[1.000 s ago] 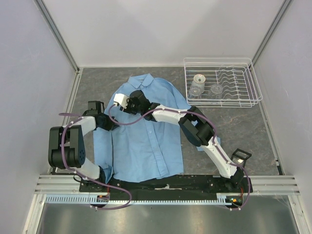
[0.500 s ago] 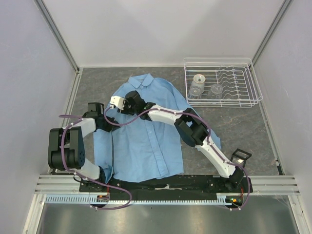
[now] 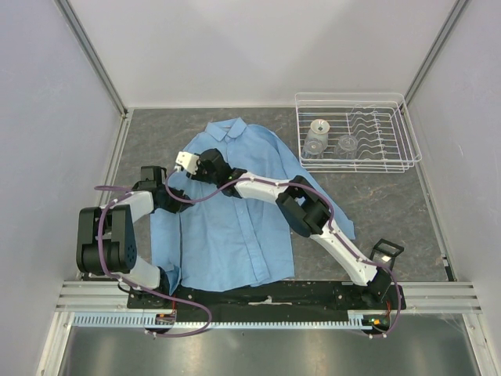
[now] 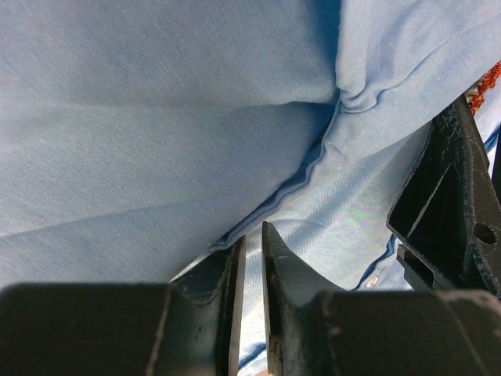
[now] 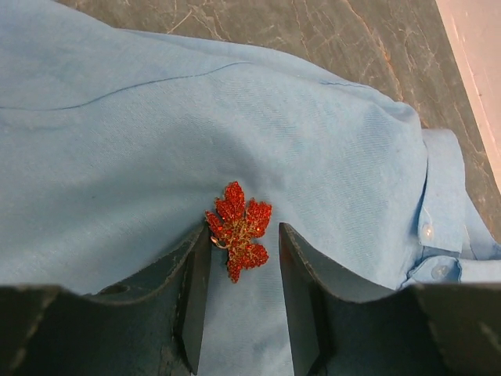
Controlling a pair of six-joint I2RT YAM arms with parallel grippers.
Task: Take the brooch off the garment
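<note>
The garment (image 3: 227, 235) is a light blue button-up shirt lying flat on the table. The brooch (image 5: 237, 229) is a small orange-red leaf-shaped pin on the cloth; the arm hides it in the top view. My right gripper (image 5: 244, 229) is open over the shirt's left shoulder (image 3: 188, 166), with the brooch between its fingertips and its left finger touching the brooch's edge. My left gripper (image 4: 252, 233) is at the shirt's left sleeve side (image 3: 174, 196), shut on a folded edge of the shirt (image 4: 156, 117). The brooch's edge also shows at the far right of the left wrist view (image 4: 487, 78).
A white wire dish rack (image 3: 356, 160) holding a few glass cups stands at the back right. The shirt's collar and white buttons (image 5: 427, 232) lie right of the right gripper. Grey walls enclose the table on three sides.
My right gripper has moved left and slightly back across the shirt, toward the left shoulder. The left arm has barely moved.
</note>
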